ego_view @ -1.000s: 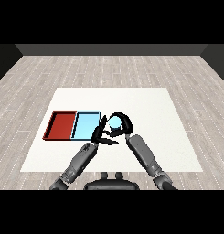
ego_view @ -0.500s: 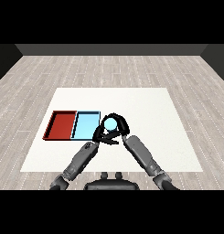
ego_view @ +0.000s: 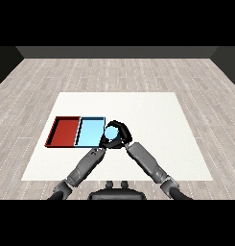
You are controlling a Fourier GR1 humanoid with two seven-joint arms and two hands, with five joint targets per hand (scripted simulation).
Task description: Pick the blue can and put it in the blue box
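A: Where's the can (ego_view: 111,132)?

B: Just left of the frame's centre, a pale blue disc seen from above. The right hand (ego_view: 120,136) is curled round it, black fingers arching over its top and right side. It sits just beside the right edge of the blue tray (ego_view: 89,133), not inside it as far as I can see.

A: And the other hand?

B: The left hand (ego_view: 104,144) is right under the can, pressed close against the right one. It's a dark blur there, so I can't tell whether its fingers are curled or straight.

A: So how far along?

B: The pick looks done, since the can is grasped. What's left, I'd judge, is a short carry to the left over the tray's rim and letting go. The red tray (ego_view: 64,131) lies further left, touching the blue one, and should stay out of it.
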